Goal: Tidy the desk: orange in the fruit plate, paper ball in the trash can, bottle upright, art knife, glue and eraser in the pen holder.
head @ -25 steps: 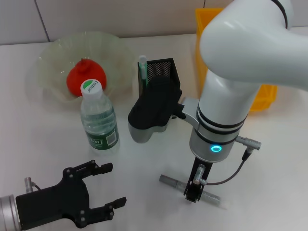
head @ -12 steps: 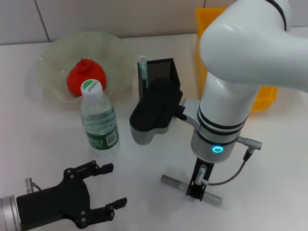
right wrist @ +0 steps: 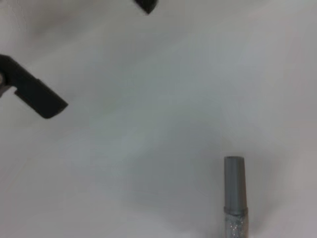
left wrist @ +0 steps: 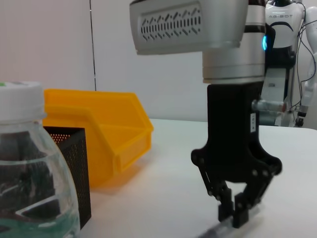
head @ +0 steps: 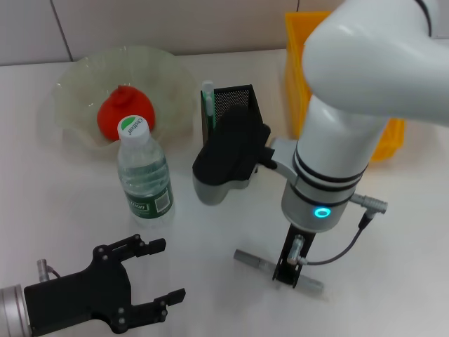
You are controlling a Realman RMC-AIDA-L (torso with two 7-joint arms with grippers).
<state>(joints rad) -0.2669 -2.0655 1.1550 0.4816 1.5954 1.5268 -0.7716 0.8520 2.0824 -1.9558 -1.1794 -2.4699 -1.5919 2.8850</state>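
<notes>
Right arm reaches in over the desk (head: 63,210), forearm near vertical, wrist ring lit blue. Right gripper (head: 286,274) points straight down just in front of the pen holder (head: 235,105), fingertips (left wrist: 237,214) nearly together at desk level, closed on the art knife (head: 252,261). Left gripper (head: 158,277) sits parked low, in front and left of the pen holder, fingers spread, holding nothing.
</notes>
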